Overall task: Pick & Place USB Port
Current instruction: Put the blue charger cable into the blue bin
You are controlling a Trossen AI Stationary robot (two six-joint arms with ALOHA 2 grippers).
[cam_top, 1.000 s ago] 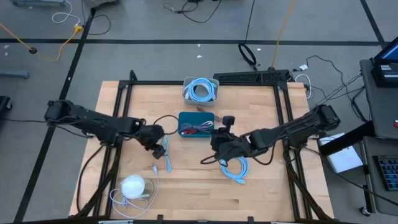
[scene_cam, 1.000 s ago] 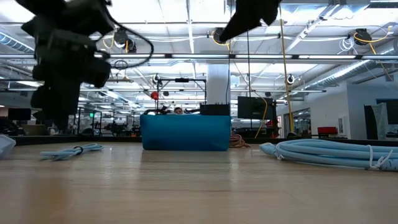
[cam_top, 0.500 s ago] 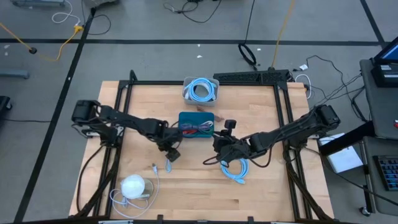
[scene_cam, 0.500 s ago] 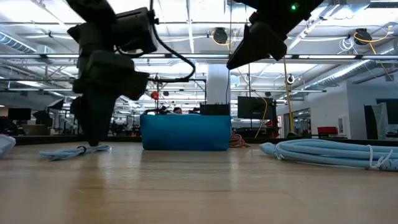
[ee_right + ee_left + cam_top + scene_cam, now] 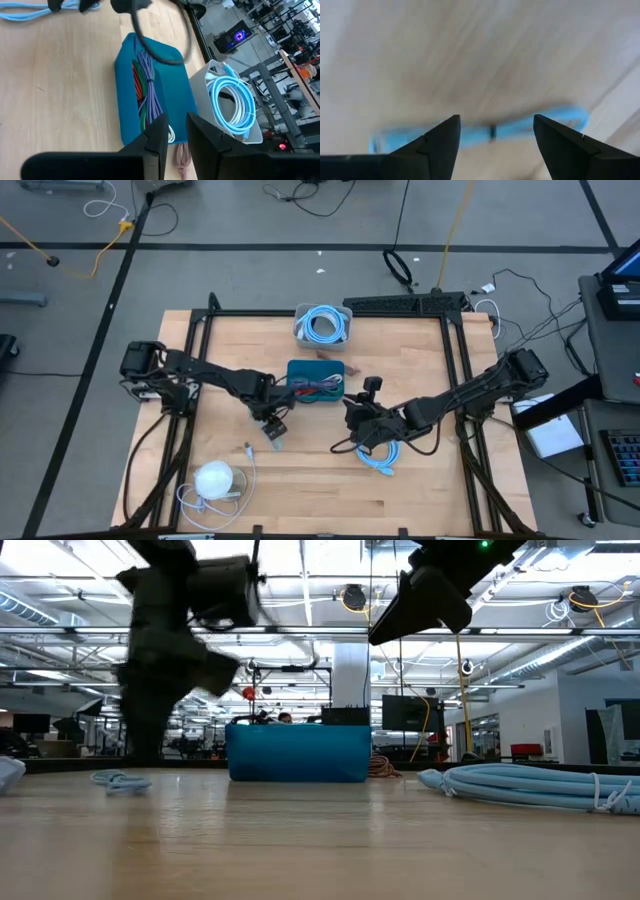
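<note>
Open workshop behind, ceiling lights and racks stretching off in the low view; in front, a pale wooden table [image 5: 320,480] inside a black frame.

Left gripper [image 5: 273,427] out over the table's middle, fingers spread with nothing between them, hovering directly above a small bundled light-blue cable [image 5: 490,132] lying flat on the wood. In its wrist view, cable crosswise just beyond the two fingertips, centred in the gap. Probably lined up that way so a straight descent would bracket the bundle; a judgement, not a thing shown. In the low view, same bundle [image 5: 120,779] resting on the table beneath the blurred arm.

Right gripper [image 5: 362,424] near the blue bin [image 5: 316,381], just beside a larger coil of light-blue cable [image 5: 383,452]. Fingers close together, a narrow gap between them, nothing held. Seemingly waiting.

Blue bin beyond both grippers, holding red, green and purple cables [image 5: 144,85], apparently sorted by kind. White bin [image 5: 322,326] farther still, with a coiled light-blue cable [image 5: 231,102] inside; likely home for the blue ones.

Count: two arms, two bins, three light-blue cable bundles seen (one under the left gripper, one by the right, one in the white bin). Also one white round object [image 5: 213,478] with a pale cord, on the near side of the left gripper.
</note>
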